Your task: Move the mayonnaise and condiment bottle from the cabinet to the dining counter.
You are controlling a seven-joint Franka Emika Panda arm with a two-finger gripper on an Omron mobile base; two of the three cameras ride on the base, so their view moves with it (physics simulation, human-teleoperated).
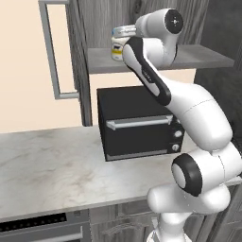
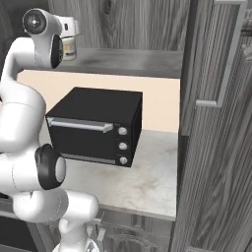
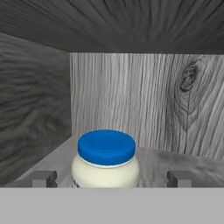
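Note:
The mayonnaise (image 3: 106, 159) is a whitish jar with a blue lid, standing upright on the grey shelf (image 3: 183, 159) of the open cabinet (image 1: 203, 56). My gripper (image 3: 111, 178) is open and level with the jar. Its dark fingertips (image 3: 43, 178) stand wide on either side of the jar without touching it. From the base, the jar (image 1: 117, 46) peeks out behind my wrist at the shelf's left end, and it shows as the jar (image 2: 69, 48) just under my hand. The condiment bottle and the dining counter are out of view.
A black oven (image 1: 137, 120) sits on the marble worktop (image 1: 47, 165) right under the shelf. The cabinet's doors hang open, one at the left (image 1: 78, 71) and one at the right (image 2: 216, 147), each with a long bar handle. The cabinet's side wall (image 3: 30, 113) is close on the jar's left.

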